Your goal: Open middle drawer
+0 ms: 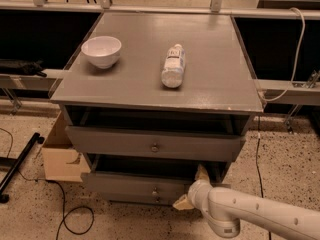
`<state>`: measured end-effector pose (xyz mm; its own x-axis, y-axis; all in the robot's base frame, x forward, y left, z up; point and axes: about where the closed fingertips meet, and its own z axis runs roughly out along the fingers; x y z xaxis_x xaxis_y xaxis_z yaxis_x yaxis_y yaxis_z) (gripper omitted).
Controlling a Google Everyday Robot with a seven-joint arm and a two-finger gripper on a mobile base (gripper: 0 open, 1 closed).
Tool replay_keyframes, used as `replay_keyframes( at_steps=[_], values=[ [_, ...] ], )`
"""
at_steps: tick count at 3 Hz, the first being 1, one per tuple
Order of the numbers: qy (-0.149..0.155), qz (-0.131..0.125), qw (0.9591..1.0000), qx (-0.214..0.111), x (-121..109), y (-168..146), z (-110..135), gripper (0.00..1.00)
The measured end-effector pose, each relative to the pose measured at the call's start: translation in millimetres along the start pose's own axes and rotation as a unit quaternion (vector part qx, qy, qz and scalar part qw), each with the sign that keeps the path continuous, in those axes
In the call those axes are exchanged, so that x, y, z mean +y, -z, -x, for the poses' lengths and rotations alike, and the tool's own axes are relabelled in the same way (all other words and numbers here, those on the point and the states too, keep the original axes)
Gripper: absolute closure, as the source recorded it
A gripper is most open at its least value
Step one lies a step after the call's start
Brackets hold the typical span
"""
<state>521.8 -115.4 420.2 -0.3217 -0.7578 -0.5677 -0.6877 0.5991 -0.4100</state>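
Observation:
The grey cabinet [165,59] has three drawer tiers. The top drawer [110,141], with its knob [155,147], stands pulled out a little. Below it is the middle drawer [120,185], with a small round knob [155,190]; it stands slightly out, with a dark gap above its front. My gripper [192,188] is at the right end of the middle drawer's front, on a white arm [260,215] that comes in from the lower right. Its tan fingers [202,174] are spread, one above and one below the front's edge. The lowest drawer is mostly hidden.
A white bowl [101,51] and a clear bottle lying on its side [173,65] rest on the cabinet top. A cardboard box [59,156] stands on the floor to the left. Black cables [70,219] and a black stand leg [20,166] lie on the speckled floor.

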Motion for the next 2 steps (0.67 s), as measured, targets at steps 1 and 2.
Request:
replay_keyframes(
  at_steps=[1, 2],
  values=[
    [0.000, 0.000, 1.0000, 0.000, 0.0, 0.0, 0.0, 0.03],
    [0.000, 0.000, 1.0000, 0.000, 0.0, 0.0, 0.0, 0.25]
  ],
)
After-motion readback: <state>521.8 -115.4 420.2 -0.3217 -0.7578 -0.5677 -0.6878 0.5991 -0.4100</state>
